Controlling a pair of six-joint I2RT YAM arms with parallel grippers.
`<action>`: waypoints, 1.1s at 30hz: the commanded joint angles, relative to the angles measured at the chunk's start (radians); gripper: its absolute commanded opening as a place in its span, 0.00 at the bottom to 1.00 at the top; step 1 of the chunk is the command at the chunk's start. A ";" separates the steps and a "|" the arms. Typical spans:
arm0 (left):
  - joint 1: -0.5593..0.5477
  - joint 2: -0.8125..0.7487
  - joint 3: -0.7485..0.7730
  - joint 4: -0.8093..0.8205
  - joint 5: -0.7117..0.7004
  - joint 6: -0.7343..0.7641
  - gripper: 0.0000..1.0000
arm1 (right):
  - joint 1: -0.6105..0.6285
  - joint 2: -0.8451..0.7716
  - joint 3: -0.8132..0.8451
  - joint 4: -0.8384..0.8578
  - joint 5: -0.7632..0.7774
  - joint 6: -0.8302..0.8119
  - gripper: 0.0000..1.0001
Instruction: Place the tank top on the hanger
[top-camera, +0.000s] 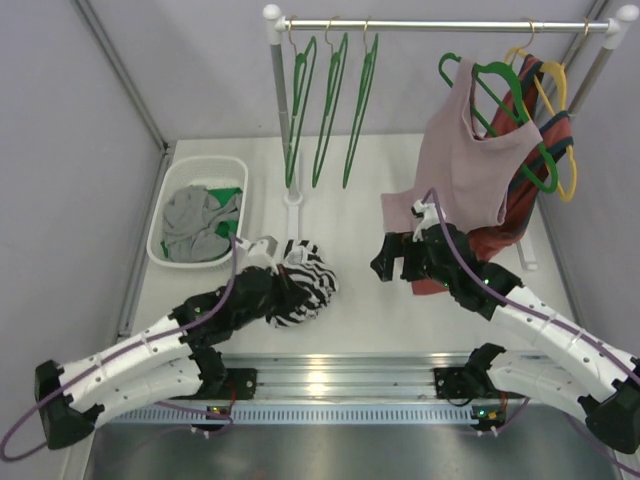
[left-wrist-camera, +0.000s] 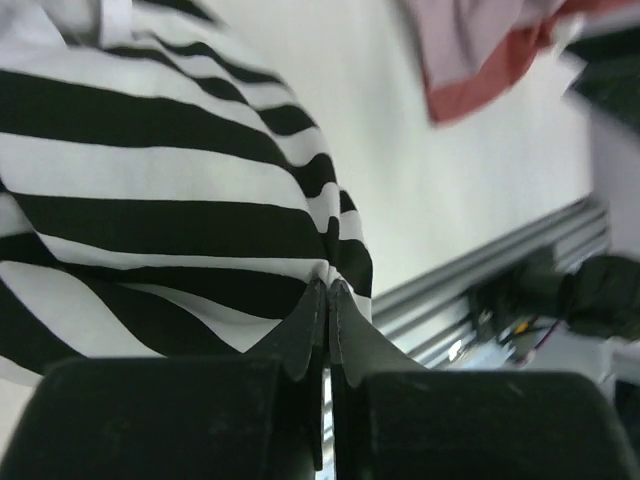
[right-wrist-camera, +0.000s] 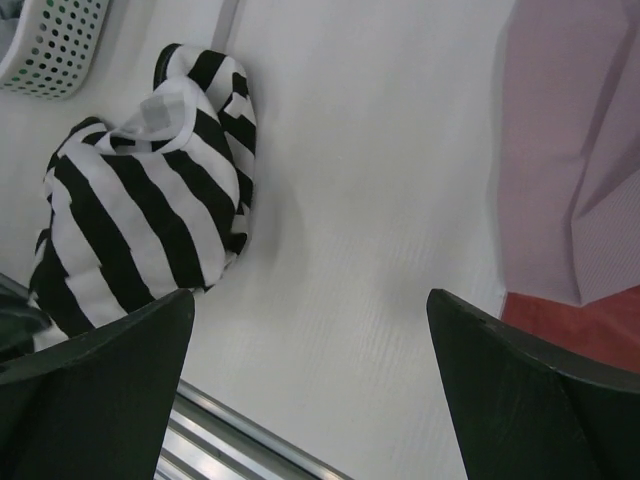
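The black and white striped tank top lies bunched on the table left of centre. It also shows in the left wrist view and the right wrist view. My left gripper is shut on a fold of its fabric, pinched between the fingertips. My right gripper hovers over the bare table to the right of the top, apart from it. Its jaws are wide open and empty. Three empty green hangers hang on the rail at the back, left of centre.
A white basket with a grey garment stands at the left. A dusty-pink top on another green hanger, a yellow hanger and a rust-red garment hang at the right. The rack's pole stands behind the tank top.
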 joint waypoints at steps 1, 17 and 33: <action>-0.201 0.073 -0.100 0.157 -0.128 -0.158 0.00 | 0.010 -0.007 -0.031 0.049 -0.004 0.032 1.00; -0.402 0.101 -0.103 0.036 -0.294 -0.221 0.59 | 0.015 0.149 -0.153 0.299 -0.176 0.129 0.99; -0.356 0.221 0.031 -0.368 -0.645 -0.520 0.64 | 0.030 0.585 0.063 0.586 -0.272 0.078 0.86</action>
